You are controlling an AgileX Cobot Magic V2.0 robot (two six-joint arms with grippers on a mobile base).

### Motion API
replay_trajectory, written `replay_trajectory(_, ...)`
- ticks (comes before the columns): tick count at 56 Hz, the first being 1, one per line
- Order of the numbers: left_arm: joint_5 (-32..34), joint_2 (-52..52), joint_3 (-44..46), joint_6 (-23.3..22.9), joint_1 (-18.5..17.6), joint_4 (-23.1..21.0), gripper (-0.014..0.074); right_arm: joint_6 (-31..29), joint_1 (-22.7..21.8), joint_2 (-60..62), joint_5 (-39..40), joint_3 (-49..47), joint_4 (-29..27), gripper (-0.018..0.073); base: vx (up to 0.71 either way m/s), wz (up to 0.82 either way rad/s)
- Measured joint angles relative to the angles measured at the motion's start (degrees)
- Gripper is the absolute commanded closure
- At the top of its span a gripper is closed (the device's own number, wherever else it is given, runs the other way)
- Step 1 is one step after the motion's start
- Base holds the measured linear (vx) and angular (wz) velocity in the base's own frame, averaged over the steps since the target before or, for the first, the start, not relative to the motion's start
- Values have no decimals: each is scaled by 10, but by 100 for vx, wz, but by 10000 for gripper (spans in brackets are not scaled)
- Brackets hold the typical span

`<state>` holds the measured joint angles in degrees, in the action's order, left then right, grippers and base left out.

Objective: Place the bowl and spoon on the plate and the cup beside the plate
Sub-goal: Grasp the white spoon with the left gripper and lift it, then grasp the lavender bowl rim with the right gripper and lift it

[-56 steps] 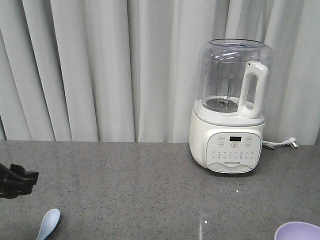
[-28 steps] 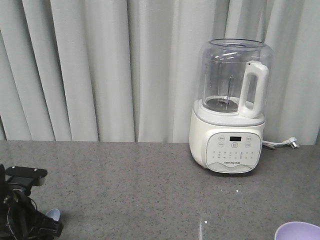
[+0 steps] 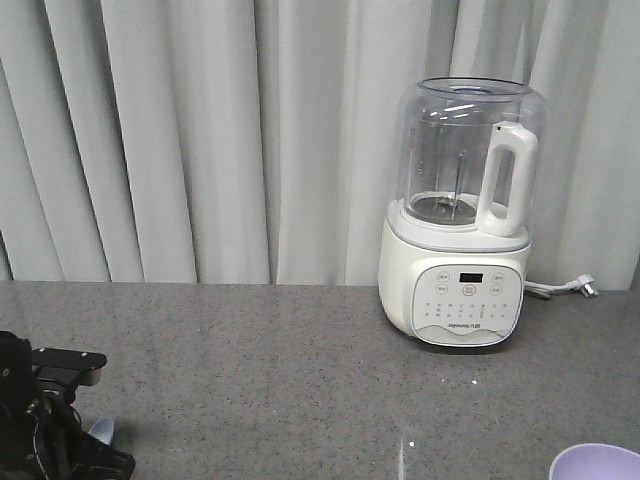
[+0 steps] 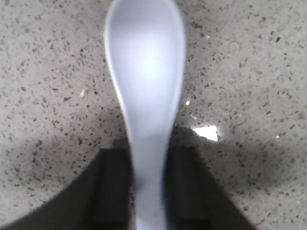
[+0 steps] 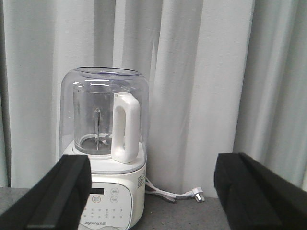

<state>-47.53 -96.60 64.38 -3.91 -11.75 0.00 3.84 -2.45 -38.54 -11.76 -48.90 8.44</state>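
The pale blue-white spoon lies on the speckled counter, scoop pointing away from the camera in the left wrist view. My left gripper is down at its handle with a dark finger pressed close on each side. From the front, only the scoop tip of the spoon peeks out beside the black left arm. The rim of the lilac bowl shows at the bottom right. My right gripper hangs open in the air with nothing between its fingers. The plate and the cup are out of view.
A white blender with a clear jug stands at the back right against the grey curtain; the right wrist camera faces this blender. Its cord and plug lie beside it on the grey speckled counter.
The left arm has come in from the left and dropped over the spoon, hiding most of it. The bowl and the blender have not moved.
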Motion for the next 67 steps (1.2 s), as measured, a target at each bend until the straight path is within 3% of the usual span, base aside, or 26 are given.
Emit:
replay_trajectory(2, -1, 0, 1, 6, 0, 0, 606, 0, 0, 0, 0, 0, 0, -25, 0, 0)
replay_trajectory(14, -8, 2, 1, 23, 0, -15, 604, 1, 0, 0, -14, 0, 0, -25, 0, 0)
replay_trajectory(29, 7, 129, 0, 51, 0, -51, 603, 55, 0, -46, -219, -63, 36, -17, 0, 0)
replay_trajectory(36, 22, 218, 0, 66, 0, -75, 603, 105, 0, -112, -308, -100, 56, 10, 0, 0)
replay_trajectory(45, 24, 302, 0, 77, 0, -82, 603, 119, 0, -213, -394, -108, 59, 28, 0, 0)
replay_trajectory(57, 22, 346, 0, 79, 0, -82, 603, 114, -2, -317, -434, -108, 57, 50, 0, 0)
replay_trajectory(67, 21, 349, 0, 79, 0, -82, 603, 85, -42, -361, -435, -108, 17, 51, 0, 0)
